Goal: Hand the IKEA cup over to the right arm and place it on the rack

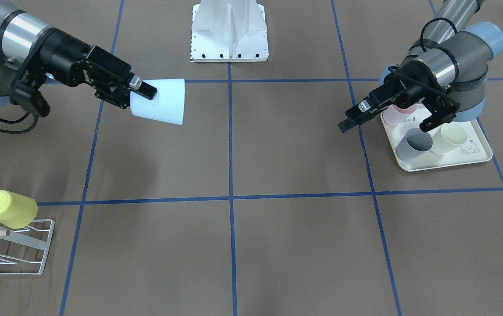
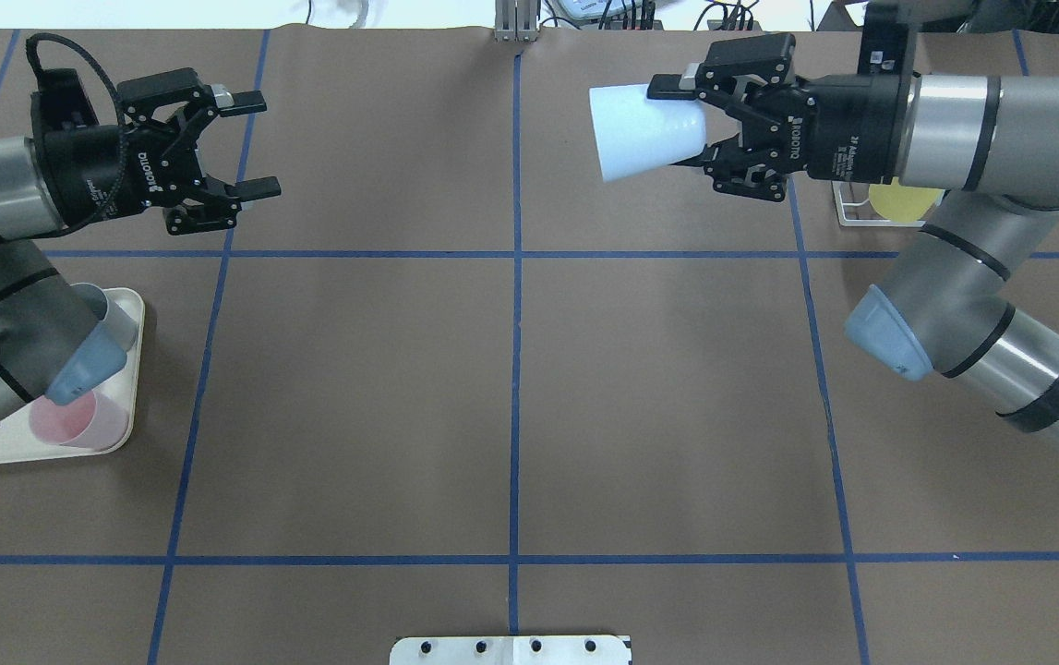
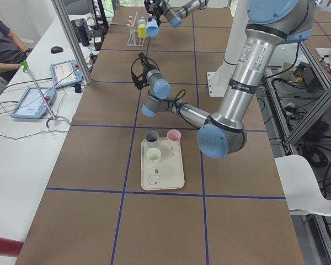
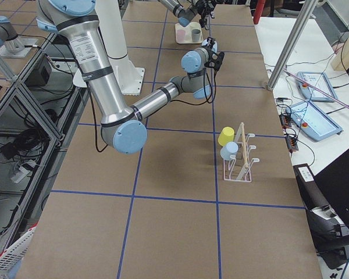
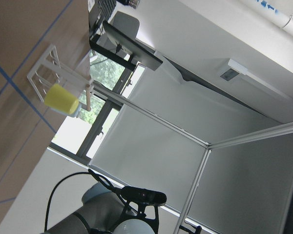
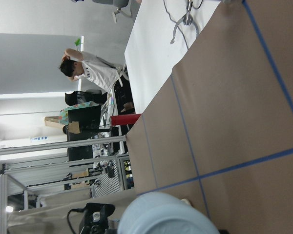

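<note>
Front view: the right claw [image 1: 145,94] is clamped on the pale blue cup [image 1: 165,103] near its base. It holds the cup on its side above the bench [image 1: 295,149], mouth toward the middle. The left claw [image 1: 386,125] is spread wide and empty, hanging by the edge of the tray [image 1: 448,160]. The tray carries a grey cup [image 1: 415,144], a cream cup [image 1: 451,137] and a pink cup [image 1: 397,115]. The rack [image 1: 36,250] stands in the view's lower left corner with a yellow cup [image 1: 9,210] upturned on it. The held cup is apart from the rack.

Overhead: the right claw [image 2: 677,127] grips the cup [image 2: 631,134], whose wide mouth faces the left claw [image 2: 257,143]. That claw's fingers are parted with nothing between them. Part of the rack [image 2: 848,211] shows behind the right wrist.

Left side: the far arm holds the cup [image 3: 151,27] on the robot's side of the rack [image 3: 133,36]. The tray [image 3: 164,176] lies close to the camera.

Right side: the rack [image 4: 238,165] bears the yellow cup [image 4: 225,136] and a racked blue cup [image 4: 229,152].

Left wrist: the rack [image 5: 41,73] and yellow cup [image 5: 62,99] show far off.

Right wrist: the cup [image 6: 166,214] fills the bottom edge. A person [image 6: 95,73] sits beyond the bench.
</note>
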Controlling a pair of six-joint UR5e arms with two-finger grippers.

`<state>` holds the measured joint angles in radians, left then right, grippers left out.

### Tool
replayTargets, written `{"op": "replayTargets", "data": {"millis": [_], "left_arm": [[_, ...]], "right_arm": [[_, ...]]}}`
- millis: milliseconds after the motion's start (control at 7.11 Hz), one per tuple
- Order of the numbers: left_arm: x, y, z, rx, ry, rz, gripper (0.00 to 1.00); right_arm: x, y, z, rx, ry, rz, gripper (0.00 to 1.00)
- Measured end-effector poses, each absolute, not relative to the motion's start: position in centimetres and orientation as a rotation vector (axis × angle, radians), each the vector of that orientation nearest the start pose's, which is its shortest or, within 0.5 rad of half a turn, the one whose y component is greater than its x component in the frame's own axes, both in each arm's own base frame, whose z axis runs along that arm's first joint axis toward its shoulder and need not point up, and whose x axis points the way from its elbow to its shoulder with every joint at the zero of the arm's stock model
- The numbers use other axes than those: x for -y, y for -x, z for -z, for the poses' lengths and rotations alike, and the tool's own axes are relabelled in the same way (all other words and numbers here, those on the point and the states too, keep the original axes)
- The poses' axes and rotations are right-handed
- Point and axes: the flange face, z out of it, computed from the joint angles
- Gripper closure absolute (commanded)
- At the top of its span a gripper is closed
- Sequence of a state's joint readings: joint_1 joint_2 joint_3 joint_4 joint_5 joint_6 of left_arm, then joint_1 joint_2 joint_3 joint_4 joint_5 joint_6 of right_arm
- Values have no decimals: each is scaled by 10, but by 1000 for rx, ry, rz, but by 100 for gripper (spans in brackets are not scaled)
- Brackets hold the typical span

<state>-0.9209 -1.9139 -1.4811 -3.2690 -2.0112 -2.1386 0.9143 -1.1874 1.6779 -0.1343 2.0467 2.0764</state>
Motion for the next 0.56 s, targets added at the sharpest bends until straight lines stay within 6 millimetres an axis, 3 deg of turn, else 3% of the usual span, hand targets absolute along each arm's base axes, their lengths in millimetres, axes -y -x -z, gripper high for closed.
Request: {"op": "replayTargets", "data": {"millis": [281,422,562], "left_arm": [[540,-232,-373,-1671,-209,434,1],[553,-213,-391,-1565,-268,391,1],[565,-200,-406,-1463,-317,346,1]], "right_arm": [[508,238,-297,1743,-238,-485,66],[519,210,-318,1650,-306,-468,66],[530,165,-343,1548,-370,-451,66]]}}
